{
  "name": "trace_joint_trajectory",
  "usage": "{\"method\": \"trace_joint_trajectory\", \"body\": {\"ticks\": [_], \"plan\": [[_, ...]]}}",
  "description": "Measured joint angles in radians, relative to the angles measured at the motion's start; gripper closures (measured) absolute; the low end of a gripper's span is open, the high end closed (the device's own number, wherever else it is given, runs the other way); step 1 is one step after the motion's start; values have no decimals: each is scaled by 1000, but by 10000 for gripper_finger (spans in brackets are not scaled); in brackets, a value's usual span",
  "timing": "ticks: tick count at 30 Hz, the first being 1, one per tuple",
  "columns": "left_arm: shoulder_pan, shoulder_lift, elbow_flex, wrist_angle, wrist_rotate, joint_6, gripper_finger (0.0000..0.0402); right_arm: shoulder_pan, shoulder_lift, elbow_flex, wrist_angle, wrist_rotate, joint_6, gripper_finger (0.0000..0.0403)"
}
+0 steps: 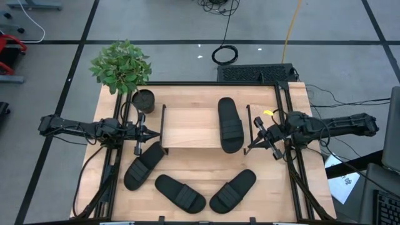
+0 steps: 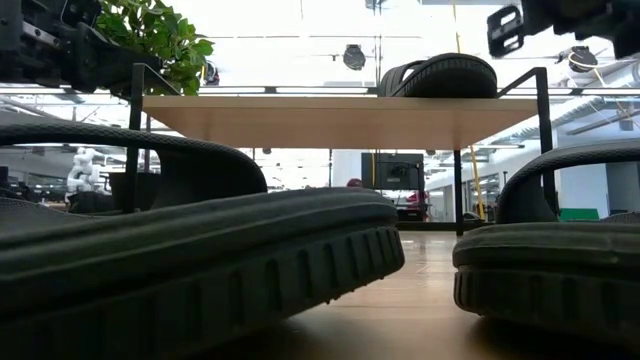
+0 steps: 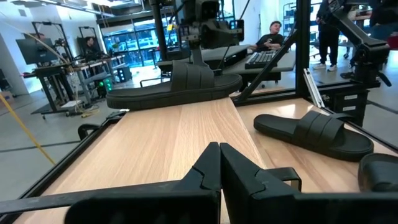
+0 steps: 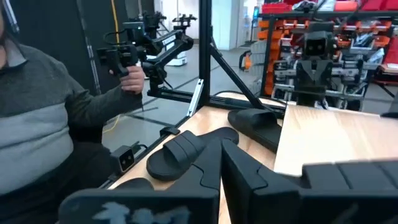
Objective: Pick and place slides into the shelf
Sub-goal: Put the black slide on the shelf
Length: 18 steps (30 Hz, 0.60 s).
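Observation:
The shelf (image 1: 194, 128) stands mid-table, with a light wooden top board and black side frames. One black slide (image 1: 230, 125) lies sole-down across the board near its right end and also shows in the low view (image 2: 440, 75). Three more slides lie sole-down on the table in front: one at the left (image 1: 144, 164), one in the middle (image 1: 180, 192), one at the right (image 1: 232, 190). My left gripper (image 1: 156, 133) is shut and empty just off the shelf's left frame. My right gripper (image 1: 249, 145) is shut and empty off the shelf's right frame.
A potted plant (image 1: 122, 65) stands at the table's far left corner, behind my left arm. A black frame rims the table's edges (image 1: 284, 112). A person (image 4: 43, 112) holding a hand-held device sits beside the table's front edge in the right wrist view.

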Motion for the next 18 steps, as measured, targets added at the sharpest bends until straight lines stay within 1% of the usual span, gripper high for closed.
{"method": "trace_joint_trajectory", "body": {"ticks": [3,6,9,13,15,18], "plan": [[0,0,0,0,0,3,394,-1,-3,-26,32,-4,4,403],[0,0,0,-1,0,11,394,-5,-34,-28,-13,-11,-6,403],[0,0,0,-2,0,12,394,-7,-92,-28,-63,-36,8,403],[0,0,0,-5,0,11,394,-7,-191,-28,-137,-25,21,403],[0,0,0,-6,0,16,394,-6,-219,-28,-149,-11,44,403],[0,0,0,-5,-3,21,394,14,-232,-55,-122,-44,80,403]]}}
